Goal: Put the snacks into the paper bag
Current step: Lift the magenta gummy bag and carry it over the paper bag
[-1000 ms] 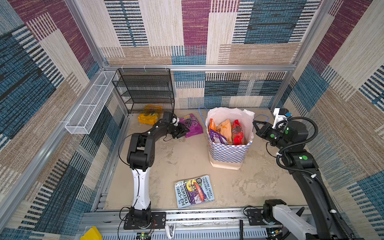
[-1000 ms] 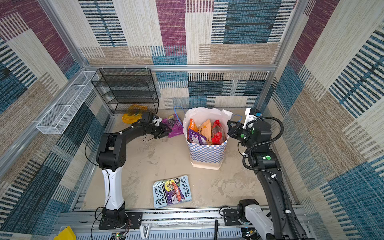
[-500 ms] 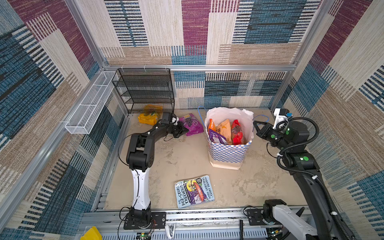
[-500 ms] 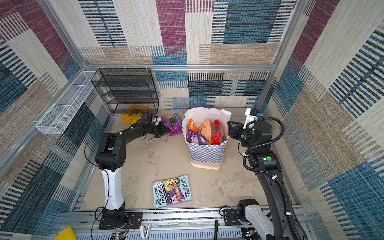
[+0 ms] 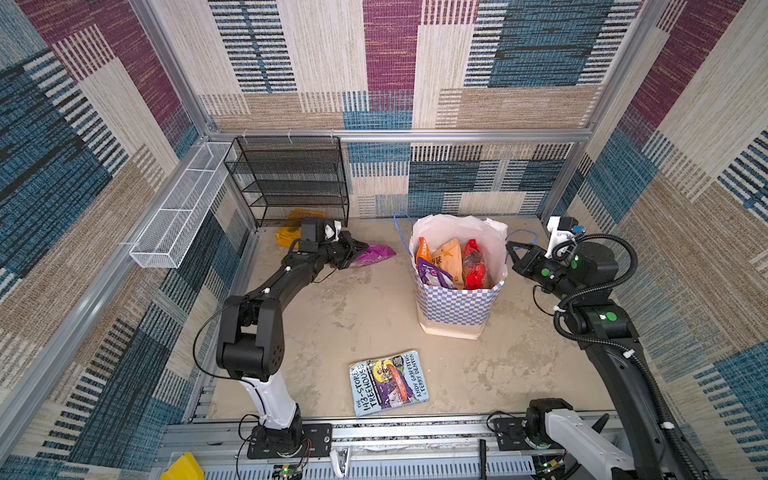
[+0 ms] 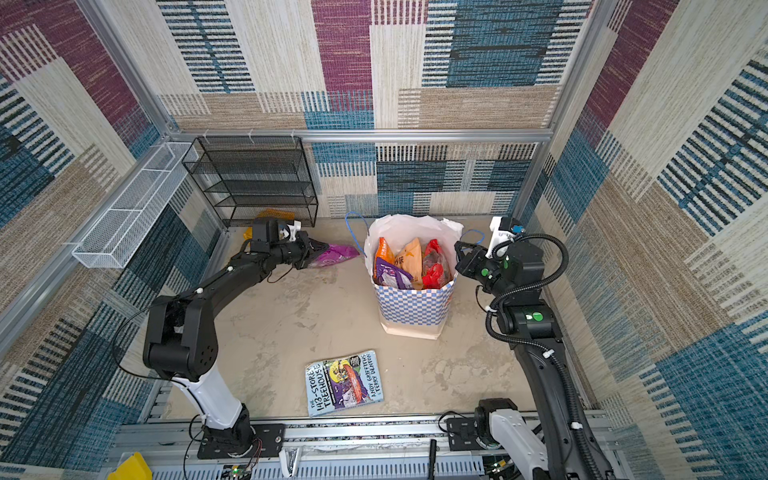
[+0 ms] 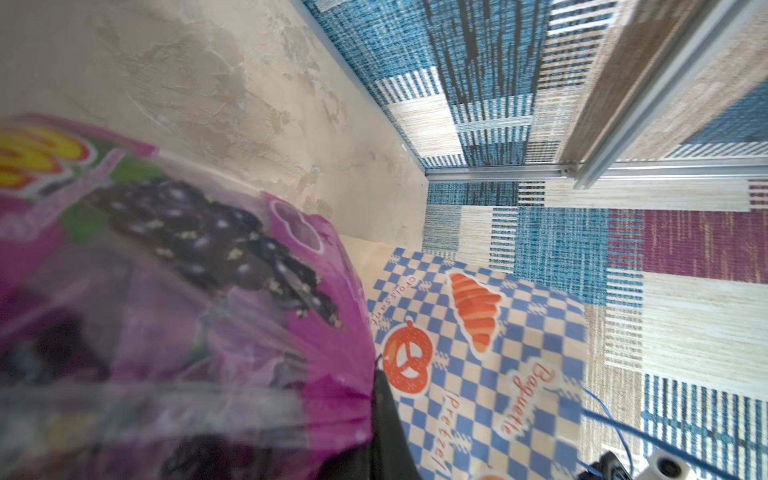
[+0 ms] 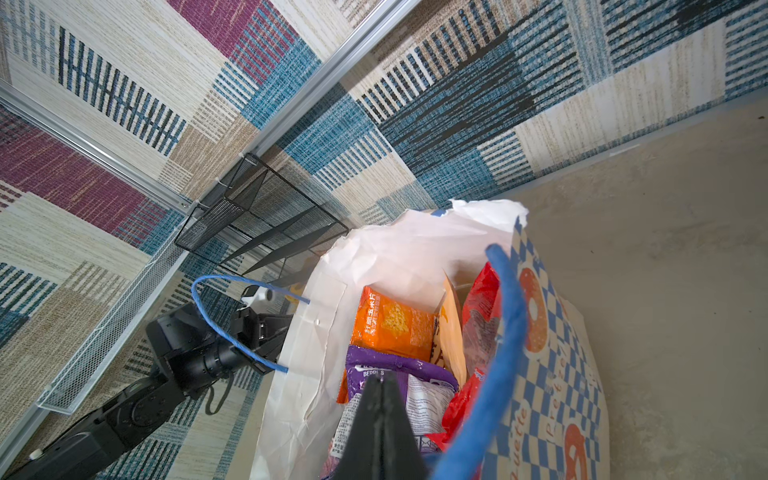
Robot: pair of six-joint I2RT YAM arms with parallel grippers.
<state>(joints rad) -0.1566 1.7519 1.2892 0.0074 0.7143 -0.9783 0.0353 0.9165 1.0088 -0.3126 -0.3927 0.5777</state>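
My left gripper [image 5: 356,252] [image 6: 312,250] is shut on one end of a purple snack packet [image 5: 375,253] [image 6: 337,254] [image 7: 187,291] low over the floor, left of the paper bag. A dark finger [image 7: 386,415] shows beside the packet. The paper bag [image 5: 453,309] [image 6: 415,309] [image 8: 552,374] stands upright and open. It holds orange [image 5: 422,250], pale orange [image 5: 449,257], red [image 5: 473,268] and purple [image 5: 432,275] snacks. My right gripper [image 5: 512,250] [image 8: 382,380] is shut at the bag's right rim. The blue cord handle [image 8: 505,332] runs beside it; a pinch does not show.
A yellow packet [image 5: 286,241] lies at the foot of the black mesh rack [image 5: 291,178] in the back left corner. A white wire basket [image 5: 178,208] hangs on the left wall. A blue book [image 5: 388,382] lies near the front edge.
The left gripper's jaws have closed on the purple packet, which now looks bunched up and drawn slightly toward the arm. The right arm and the bag have stayed put.
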